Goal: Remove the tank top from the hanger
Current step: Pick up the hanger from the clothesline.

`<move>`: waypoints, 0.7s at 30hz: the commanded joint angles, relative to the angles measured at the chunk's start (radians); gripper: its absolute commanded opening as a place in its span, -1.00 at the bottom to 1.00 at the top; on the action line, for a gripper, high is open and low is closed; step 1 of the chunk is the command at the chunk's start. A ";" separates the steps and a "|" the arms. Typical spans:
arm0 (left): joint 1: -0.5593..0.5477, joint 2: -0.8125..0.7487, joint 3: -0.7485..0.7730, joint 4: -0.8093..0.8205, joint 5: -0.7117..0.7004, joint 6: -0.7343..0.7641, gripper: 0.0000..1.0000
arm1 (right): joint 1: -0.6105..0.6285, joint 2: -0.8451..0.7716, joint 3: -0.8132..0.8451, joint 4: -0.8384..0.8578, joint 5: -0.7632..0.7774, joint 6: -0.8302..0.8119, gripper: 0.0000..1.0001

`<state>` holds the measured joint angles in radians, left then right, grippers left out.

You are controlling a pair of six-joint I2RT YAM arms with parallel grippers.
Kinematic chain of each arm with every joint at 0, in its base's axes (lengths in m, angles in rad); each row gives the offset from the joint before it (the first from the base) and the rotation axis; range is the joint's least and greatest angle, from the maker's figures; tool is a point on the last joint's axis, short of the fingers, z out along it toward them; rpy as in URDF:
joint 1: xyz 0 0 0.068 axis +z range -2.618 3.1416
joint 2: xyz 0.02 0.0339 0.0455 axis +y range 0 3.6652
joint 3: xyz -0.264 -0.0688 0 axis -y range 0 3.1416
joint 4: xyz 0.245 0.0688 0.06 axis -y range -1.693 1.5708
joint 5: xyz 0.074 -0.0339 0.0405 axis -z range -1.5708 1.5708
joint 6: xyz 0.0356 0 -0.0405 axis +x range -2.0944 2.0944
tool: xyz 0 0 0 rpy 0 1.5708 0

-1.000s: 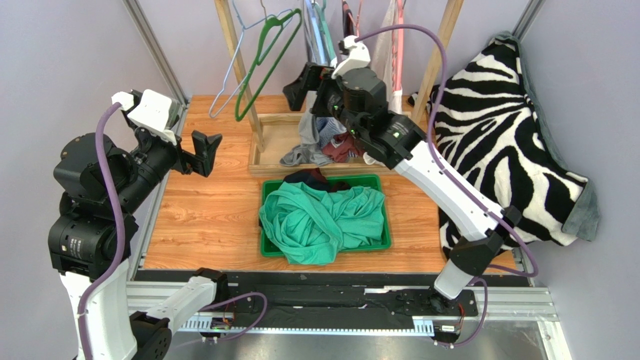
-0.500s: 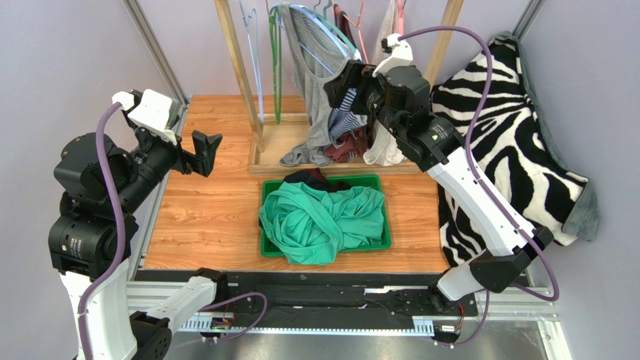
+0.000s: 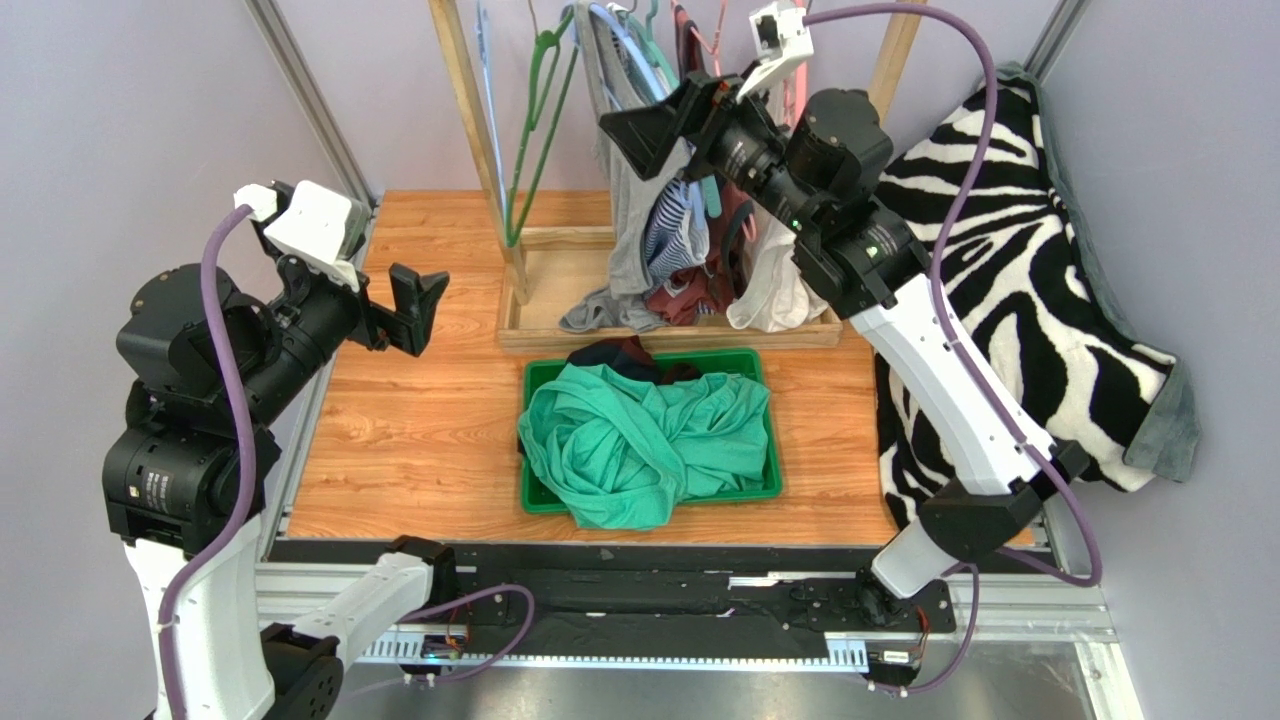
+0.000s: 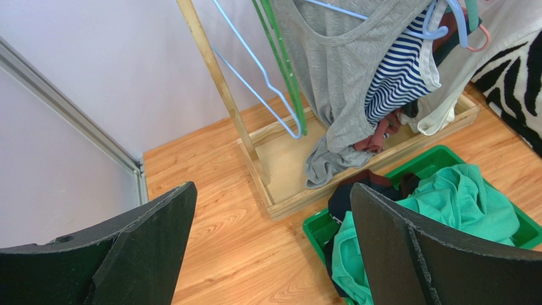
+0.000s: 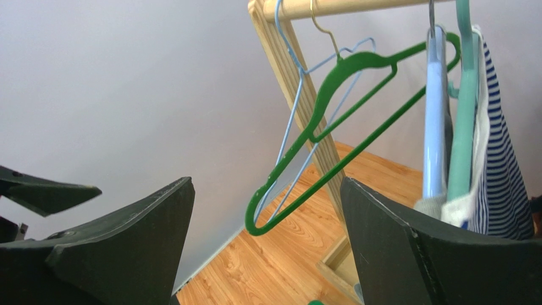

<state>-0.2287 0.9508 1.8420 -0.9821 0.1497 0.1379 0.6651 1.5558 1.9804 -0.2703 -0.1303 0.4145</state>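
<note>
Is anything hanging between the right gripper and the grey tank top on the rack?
Nothing visible hangs between them. The right gripper, jaws open, is up beside the grey tank top. The empty green hanger and blue wire hanger hang ahead of the jaws, and a striped top hangs tight against the tank top.

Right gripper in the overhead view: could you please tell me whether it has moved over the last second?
Yes. The right gripper has lifted away from the wooden tray, higher up beside the hanging clothes.
</note>
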 commanded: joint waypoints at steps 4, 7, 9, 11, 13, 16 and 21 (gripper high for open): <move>0.003 -0.021 -0.010 0.019 0.005 0.025 0.98 | -0.024 0.135 0.179 -0.078 -0.023 0.004 0.78; 0.003 -0.030 -0.020 0.020 0.005 0.029 0.98 | -0.033 0.151 0.190 -0.092 -0.009 -0.008 0.77; 0.003 -0.037 -0.033 0.022 0.008 0.028 0.98 | -0.035 0.148 0.186 -0.098 0.007 -0.025 0.77; 0.003 -0.040 -0.043 0.023 0.008 0.031 0.98 | -0.035 0.138 0.176 -0.098 0.026 -0.032 0.77; 0.003 -0.038 -0.041 0.026 0.010 0.032 0.98 | -0.035 0.135 0.179 -0.118 0.076 -0.042 0.77; 0.003 -0.026 -0.018 0.026 0.019 0.031 0.98 | -0.036 0.139 0.190 -0.170 0.121 -0.055 0.76; 0.003 -0.030 -0.017 0.023 0.040 0.019 0.98 | -0.035 0.128 0.158 -0.217 0.173 -0.075 0.75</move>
<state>-0.2287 0.9188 1.8053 -0.9825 0.1650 0.1478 0.6334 1.7134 2.1349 -0.4282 -0.0319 0.3767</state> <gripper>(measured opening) 0.990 0.879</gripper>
